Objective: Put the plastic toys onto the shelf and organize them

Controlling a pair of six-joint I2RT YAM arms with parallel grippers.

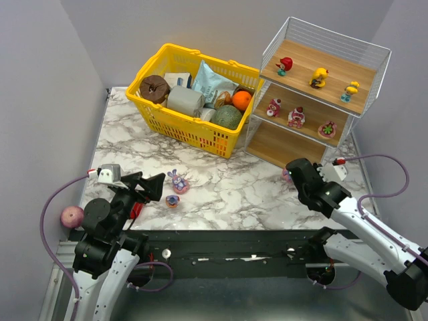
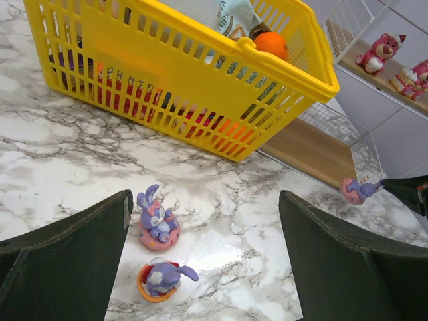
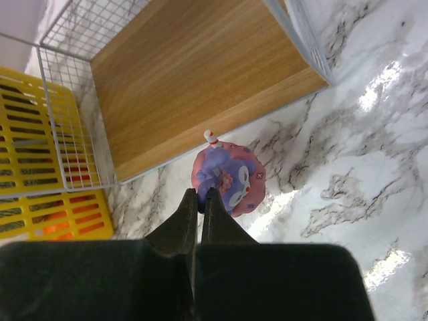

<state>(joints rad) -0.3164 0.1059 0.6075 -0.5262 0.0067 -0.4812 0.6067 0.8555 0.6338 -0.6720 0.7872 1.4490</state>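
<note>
The shelf [image 1: 366,79] stands at the back right. Its top board holds a red figure [image 1: 285,65] and two yellow-topped figures [image 1: 319,77]. The middle board holds three red-pink figures [image 1: 296,117]. The bottom board [image 3: 194,73] is bare. My right gripper [image 3: 200,194] is shut on the ear of a purple bunny on a pink base [image 3: 234,179], in the air above the table in front of the bottom board; the bunny also shows in the left wrist view [image 2: 352,190]. My left gripper [image 2: 204,224] is open and empty above two purple bunnies [image 2: 158,222] [image 2: 160,277] on the table.
A yellow basket [image 1: 170,120] full of groceries stands at the back centre, left of the shelf, and also shows in the left wrist view [image 2: 200,87]. A pink ball [image 1: 71,216] lies off the table's left front corner. Walls close in the left, back and right sides.
</note>
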